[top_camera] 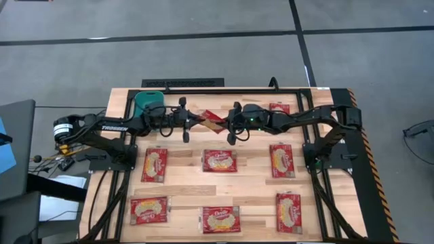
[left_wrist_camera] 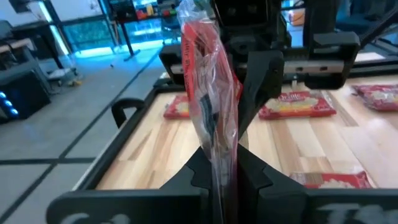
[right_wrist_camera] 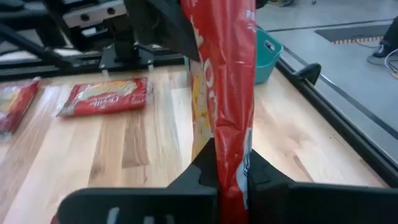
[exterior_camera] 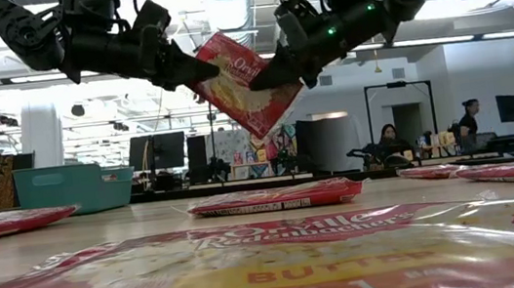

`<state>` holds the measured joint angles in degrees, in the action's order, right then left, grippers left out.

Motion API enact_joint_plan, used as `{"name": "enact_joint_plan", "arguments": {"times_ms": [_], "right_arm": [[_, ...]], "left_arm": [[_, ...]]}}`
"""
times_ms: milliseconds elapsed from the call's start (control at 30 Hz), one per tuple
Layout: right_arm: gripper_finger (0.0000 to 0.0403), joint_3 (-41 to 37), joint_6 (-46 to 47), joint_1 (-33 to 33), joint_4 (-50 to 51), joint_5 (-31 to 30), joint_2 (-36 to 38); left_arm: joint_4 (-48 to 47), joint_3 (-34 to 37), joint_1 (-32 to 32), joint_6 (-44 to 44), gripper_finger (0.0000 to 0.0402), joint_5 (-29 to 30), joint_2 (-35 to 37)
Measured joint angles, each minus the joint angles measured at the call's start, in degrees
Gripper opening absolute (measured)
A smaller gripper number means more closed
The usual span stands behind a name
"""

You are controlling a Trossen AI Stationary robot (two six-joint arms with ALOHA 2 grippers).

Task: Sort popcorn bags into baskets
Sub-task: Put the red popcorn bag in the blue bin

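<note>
Both arms meet in the upper middle of the high view, where the left gripper [top_camera: 197,120] and the right gripper [top_camera: 224,123] each pinch one end of the same red popcorn bag [top_camera: 211,120], which hangs tilted in the air between them, clear of the wooden table [top_camera: 183,177]. Each wrist view shows its own fingers closed narrow on the packet's edge. The likely trouble is the handover: if both pull at once the thin wrapper could tear or slip, and if one lets go early the bag may swing and drop short of the teal basket [top_camera: 148,101], which sits in the upper left of the table behind the left arm. I count eight bags in view: the held one, seven flat on the table, and one basket.
</note>
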<state>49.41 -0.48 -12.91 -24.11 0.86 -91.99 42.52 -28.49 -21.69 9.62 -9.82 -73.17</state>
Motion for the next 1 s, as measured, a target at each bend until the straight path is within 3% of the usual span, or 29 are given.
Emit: {"name": "enact_joint_plan", "arguments": {"times_ms": [100, 333, 533, 800, 1000], "right_arm": [[0.0024, 0.3, -2.7, 0.0, 3.9, 0.4, 1.0], [0.0024, 8.4, -6.4, 0.5, 25.1, -1.2, 0.9], [0.0023, 15.6, -11.2, 1.0, 37.3, -1.5, 0.7], [0.0023, 19.9, -15.0, 1.2, 47.1, -1.3, 0.7], [0.0023, 19.9, -15.1, 1.2, 47.9, -1.1, 0.7]], "left_arm": [[-2.4, -0.2, 0.1, 0.0, 0.0031, 0.8, 0.1], [-4.8, -0.3, 0.0, -3.3, 0.0128, 3.0, 0.0], [-18.5, -6.4, 0.0, -0.8, 0.0191, -1.2, 0.0], [-30.3, -13.9, 0.0, 3.5, 0.0198, -3.5, 0.0], [-35.3, -17.1, 0.0, 5.3, 0.0143, -6.8, 0.0]]}}
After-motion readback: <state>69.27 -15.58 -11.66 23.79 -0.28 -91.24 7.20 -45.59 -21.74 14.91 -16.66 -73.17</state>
